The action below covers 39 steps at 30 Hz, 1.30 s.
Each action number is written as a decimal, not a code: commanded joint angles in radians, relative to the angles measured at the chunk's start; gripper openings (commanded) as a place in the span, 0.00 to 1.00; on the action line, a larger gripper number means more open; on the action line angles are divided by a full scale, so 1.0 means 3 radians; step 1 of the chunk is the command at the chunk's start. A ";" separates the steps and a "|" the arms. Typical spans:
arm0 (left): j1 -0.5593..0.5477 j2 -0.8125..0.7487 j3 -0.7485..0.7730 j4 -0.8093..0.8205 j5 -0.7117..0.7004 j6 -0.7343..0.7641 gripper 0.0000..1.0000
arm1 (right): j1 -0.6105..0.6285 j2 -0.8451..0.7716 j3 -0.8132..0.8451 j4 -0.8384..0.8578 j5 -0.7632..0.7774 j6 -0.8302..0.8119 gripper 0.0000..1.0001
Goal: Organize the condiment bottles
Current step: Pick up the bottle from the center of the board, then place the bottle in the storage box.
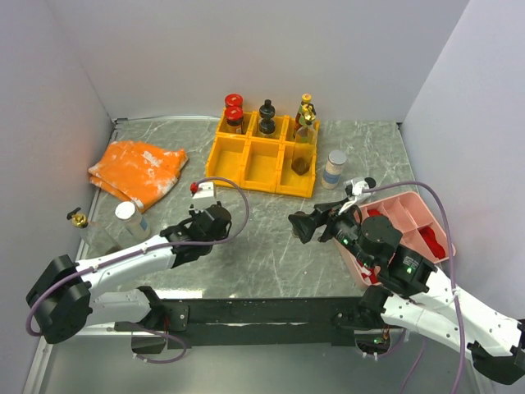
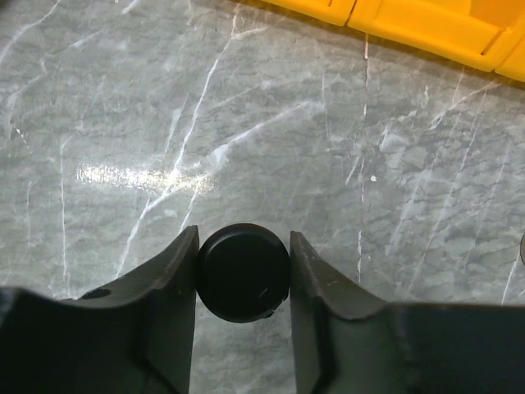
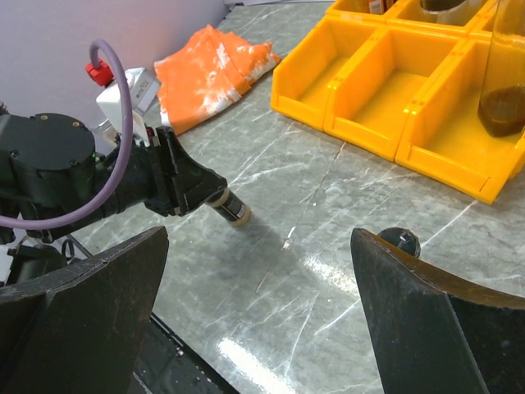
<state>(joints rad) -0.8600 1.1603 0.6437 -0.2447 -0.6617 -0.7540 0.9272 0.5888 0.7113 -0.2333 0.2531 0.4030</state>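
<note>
L gripper: your left gripper (image 3: 205,190) is clamped on a small black-cap bottle (image 2: 242,272), w/ one finger each side of the cap.
Held bottle: tilted, dark label, low at the table (image 1: 271,238) in front of the yellow bins (image 1: 246,168); can't tell if it touches.
R gripper: your right gripper (image 3: 258,238) has jaws wide apart w/ nothing btwn them, next to the pink tray (image 1: 426,205).
Bins: back row has red-cap bottles (image 1: 234,111), black-cap jar (image 1: 267,116), gold-cap bottles (image 1: 306,107). Front-right bin has a clear bottle (image 1: 303,149) w/ dark liquid.
Loose: white-label jar (image 1: 334,168) just right of the bins. Silver-cap jar (image 1: 127,217) sits near the orange cloth (image 1: 139,168).
</note>
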 commanded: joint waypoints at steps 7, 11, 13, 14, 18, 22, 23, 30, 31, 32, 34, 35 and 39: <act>-0.0038 0.0023 0.0339 0.0141 -0.0167 0.0202 0.10 | 0.0018 -0.0020 0.0027 0.0138 -0.0005 -0.0009 1.00; 0.0069 0.0232 0.0753 0.0161 -0.0300 0.0427 0.01 | 0.0018 -0.0045 0.0007 0.0174 0.0025 -0.0039 1.00; 0.0197 0.0376 0.0983 0.0258 -0.0153 0.0611 0.01 | 0.0018 -0.0040 -0.0003 0.0169 0.0041 -0.0065 1.00; 0.0365 0.0437 0.1059 0.0289 -0.0081 0.0723 0.01 | 0.0018 -0.0040 0.0002 0.0144 0.0051 -0.0075 1.00; 0.0678 0.0729 0.1519 0.0452 0.0201 0.1004 0.01 | 0.0018 -0.0055 0.0032 0.0077 0.0117 -0.0131 1.00; 0.0877 0.1269 0.1975 0.0585 0.0375 0.1265 0.01 | 0.0018 -0.0112 0.0048 0.0092 0.0143 -0.0193 1.00; 0.0898 0.1378 0.2062 0.0636 0.0436 0.1347 0.01 | 0.0018 -0.0117 0.0053 0.0092 0.0148 -0.0208 1.00; 0.1026 0.2206 0.2880 0.0738 0.0574 0.1562 0.01 | 0.0018 -0.0158 0.0043 0.0113 0.0164 -0.0234 1.00; 0.1041 0.2313 0.2926 0.0759 0.0585 0.1582 0.01 | 0.0018 -0.0168 0.0027 0.0138 0.0143 -0.0234 1.00; 0.1046 0.2365 0.2972 0.0770 0.0590 0.1608 0.01 | 0.0023 -0.0173 0.0017 0.0143 0.0133 -0.0234 1.00; 0.1082 0.2513 0.3120 0.0790 0.0640 0.1629 0.01 | 0.0013 -0.0173 0.0002 0.0149 0.0133 -0.0234 1.00; 0.1097 0.2549 0.3146 0.0795 0.0651 0.1659 0.01 | 0.0018 -0.0173 0.0002 0.0149 0.0133 -0.0234 1.00; 0.1138 0.2682 0.3131 0.1030 0.0707 0.1670 0.01 | 0.0018 -0.0199 -0.0029 0.0149 0.0159 -0.0219 1.00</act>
<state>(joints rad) -0.5327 1.9541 1.5429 -0.0479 -0.4820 -0.2844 0.9272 0.5449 0.7113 -0.2253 0.2871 0.3466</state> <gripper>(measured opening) 0.469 0.999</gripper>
